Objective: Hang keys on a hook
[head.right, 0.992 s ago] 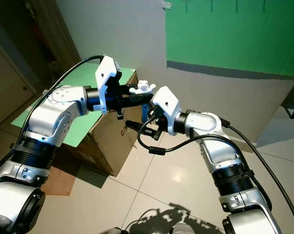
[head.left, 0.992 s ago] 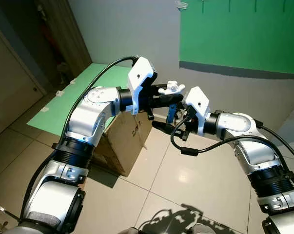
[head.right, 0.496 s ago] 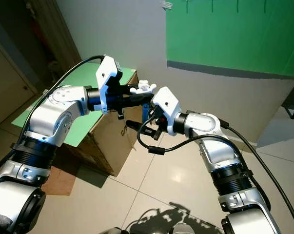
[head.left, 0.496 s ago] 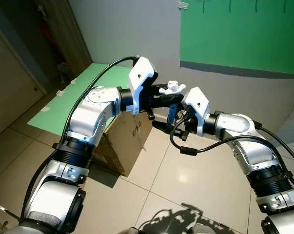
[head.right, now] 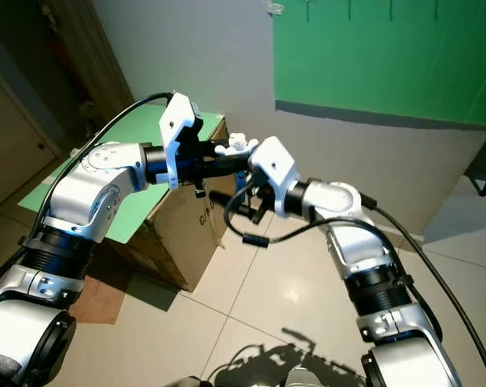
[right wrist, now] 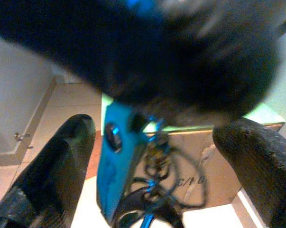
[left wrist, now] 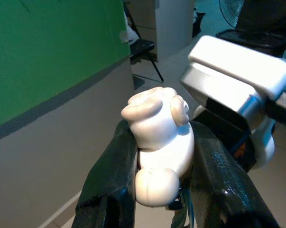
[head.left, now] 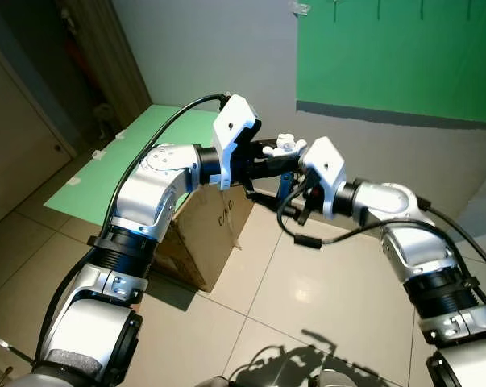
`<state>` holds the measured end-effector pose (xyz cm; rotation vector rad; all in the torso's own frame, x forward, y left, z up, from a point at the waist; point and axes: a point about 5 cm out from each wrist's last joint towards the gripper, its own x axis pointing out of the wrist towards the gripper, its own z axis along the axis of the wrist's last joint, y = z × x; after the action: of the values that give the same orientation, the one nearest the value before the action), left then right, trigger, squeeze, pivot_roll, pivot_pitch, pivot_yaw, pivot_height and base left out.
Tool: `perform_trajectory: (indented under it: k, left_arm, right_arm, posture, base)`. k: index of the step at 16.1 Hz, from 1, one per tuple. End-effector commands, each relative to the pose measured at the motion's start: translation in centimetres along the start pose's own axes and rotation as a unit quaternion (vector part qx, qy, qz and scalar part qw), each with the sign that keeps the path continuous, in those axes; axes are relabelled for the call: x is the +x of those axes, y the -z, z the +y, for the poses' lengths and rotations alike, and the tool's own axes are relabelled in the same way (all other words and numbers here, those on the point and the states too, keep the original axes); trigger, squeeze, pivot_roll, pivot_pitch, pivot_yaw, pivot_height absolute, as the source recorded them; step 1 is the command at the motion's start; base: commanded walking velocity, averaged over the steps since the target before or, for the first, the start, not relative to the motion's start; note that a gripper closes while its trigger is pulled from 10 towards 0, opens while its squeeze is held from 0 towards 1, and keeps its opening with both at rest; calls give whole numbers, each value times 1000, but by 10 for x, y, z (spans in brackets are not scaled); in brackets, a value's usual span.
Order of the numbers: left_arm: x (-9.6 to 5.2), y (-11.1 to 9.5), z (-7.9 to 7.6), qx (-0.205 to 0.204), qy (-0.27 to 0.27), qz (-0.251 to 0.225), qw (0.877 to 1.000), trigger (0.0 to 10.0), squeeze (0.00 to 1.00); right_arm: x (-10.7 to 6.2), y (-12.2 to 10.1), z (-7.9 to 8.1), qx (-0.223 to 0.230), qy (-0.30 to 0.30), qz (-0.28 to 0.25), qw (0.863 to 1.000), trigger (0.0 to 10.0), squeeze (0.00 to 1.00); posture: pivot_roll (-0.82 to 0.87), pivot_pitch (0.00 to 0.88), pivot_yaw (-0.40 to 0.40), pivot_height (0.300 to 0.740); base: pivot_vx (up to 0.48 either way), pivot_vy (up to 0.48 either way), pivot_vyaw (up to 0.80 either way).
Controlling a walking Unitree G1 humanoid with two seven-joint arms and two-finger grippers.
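My left gripper (head.left: 281, 160) is held out at chest height, shut on a white figurine (head.left: 284, 144) that forms the key chain's charm (left wrist: 159, 142); its black fingers (left wrist: 115, 175) squeeze it from both sides. Below the charm hang a blue tag (right wrist: 112, 156) and a tangle of key rings (right wrist: 157, 159). My right gripper (head.left: 275, 184) comes in from the right, open, with its fingers (right wrist: 52, 164) standing either side of the hanging tag and not touching it. Thin hooks (head.left: 380, 8) stick out at the top of the green wall panel (head.left: 396, 56), far above both grippers.
A cardboard box (head.left: 210, 234) stands on the tiled floor below my left arm, with a green mat (head.left: 118, 169) on top. A dark doorway is at the far left. The grey wall runs behind both grippers.
My right gripper has moved left and slightly up, so its open fingers now straddle the hanging tag and keys. My left gripper has kept its hold and its place.
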<state>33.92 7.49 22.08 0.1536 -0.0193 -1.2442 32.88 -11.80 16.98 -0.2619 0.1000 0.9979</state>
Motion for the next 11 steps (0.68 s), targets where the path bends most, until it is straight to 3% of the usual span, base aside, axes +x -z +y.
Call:
perform_trajectory:
  k: [1, 11]
  left_arm:
    - [1, -5, 3, 12, -3, 1, 1000, 0, 0]
    - [3, -13, 5, 20, -10, -10, 1000, 0, 0]
  right_arm:
    - [2, -4, -1, -2, 2, -6, 1000, 0, 0]
    - [4, -2, 4, 11, -15, -10, 1000, 0, 0]
  posture:
    - [-284, 2, 159, 740]
    - [-285, 0, 158, 740]
  base:
    - [0, 0, 0]
    - [0, 0, 0]
